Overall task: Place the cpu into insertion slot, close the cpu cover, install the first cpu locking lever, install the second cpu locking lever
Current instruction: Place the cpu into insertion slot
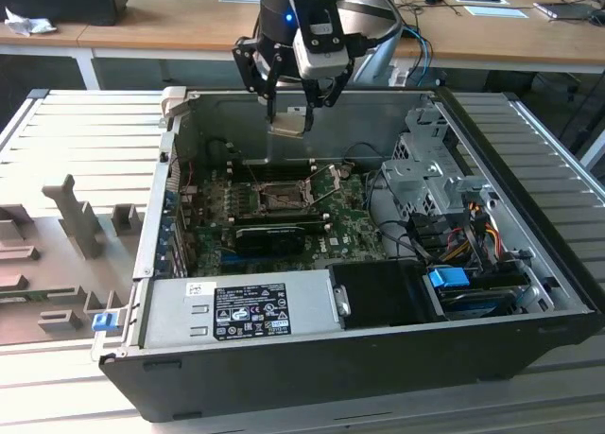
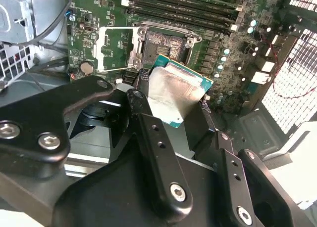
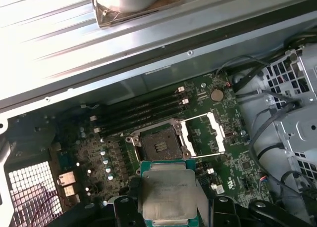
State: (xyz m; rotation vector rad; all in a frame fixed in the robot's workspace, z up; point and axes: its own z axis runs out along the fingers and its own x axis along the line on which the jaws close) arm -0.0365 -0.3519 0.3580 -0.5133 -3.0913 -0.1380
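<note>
**Chip gripped in the air above the bare socket**

The jaws are closed onto the cpu [image 2: 176, 96] and pinch it by two opposite edges. In the second wrist view a black finger [image 2: 148, 133] shows against one edge. The chip is seen at a slant there, with its silvery face and green rim in sight.

The first wrist view meets the same chip face-on, with the insertion slot [image 3: 158, 145] on the board beyond it, apart from it. The slot is uncovered and its dark contact field is visible.

The exterior view adds the height. The chip hangs under the arm [image 1: 298, 23] at about the level of the case's far wall [image 1: 378, 122], well above the motherboard and the slot.

The cpu cover [image 3: 205, 133] is swung open and sits just beside the slot, on the side toward the coin cell [image 3: 216, 95]. It appears to stand tilted up, though its angle is hard to judge from above.

The long black memory slots [image 3: 143, 113] run along another side of the slot. In the exterior view the black expansion card [image 1: 274, 235] lies on the near side of the slot, with the grey power supply [image 1: 236, 311] nearer again. The drive cage [image 1: 430, 169] and loose cables [image 1: 468, 235] fill the exterior view's right. The open case rests on a ribbed grey desk [image 1: 85, 131].
</note>
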